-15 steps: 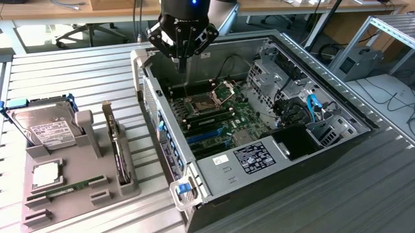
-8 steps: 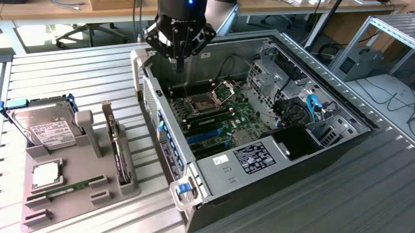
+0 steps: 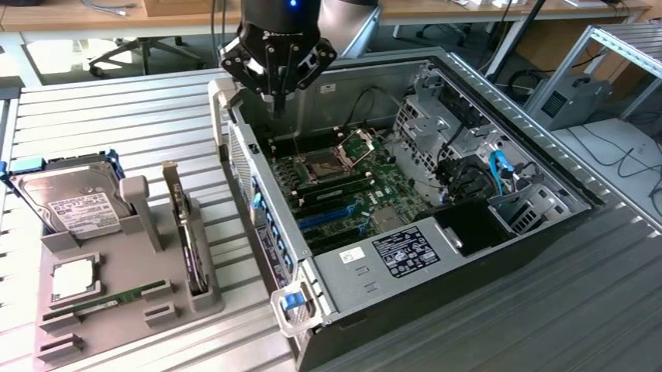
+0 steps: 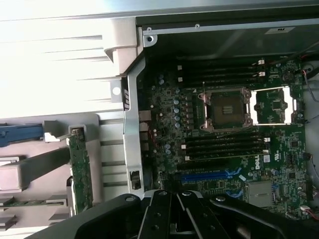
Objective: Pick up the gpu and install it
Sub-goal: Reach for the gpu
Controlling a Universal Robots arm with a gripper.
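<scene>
The gpu (image 3: 186,232) is a long thin dark card standing on edge in a slot of the grey holder (image 3: 124,310) at the exterior view's left, its silver bracket at the far end. The wrist view shows the gpu (image 4: 79,172) edge-on beside the case wall. My gripper (image 3: 277,105) hangs over the back left corner of the open computer case (image 3: 414,263), above the motherboard (image 3: 346,182), well away from the card. Its fingers are shut and nothing is between them. The black gripper (image 4: 174,209) body also fills the near edge of the wrist view.
The grey holder also carries a silver hard drive (image 3: 77,205), a square processor (image 3: 74,277) and a slim green memory stick (image 3: 104,301). Blue expansion slots (image 3: 325,218) lie on the motherboard. Cables and drive bays (image 3: 486,178) crowd the case's right side.
</scene>
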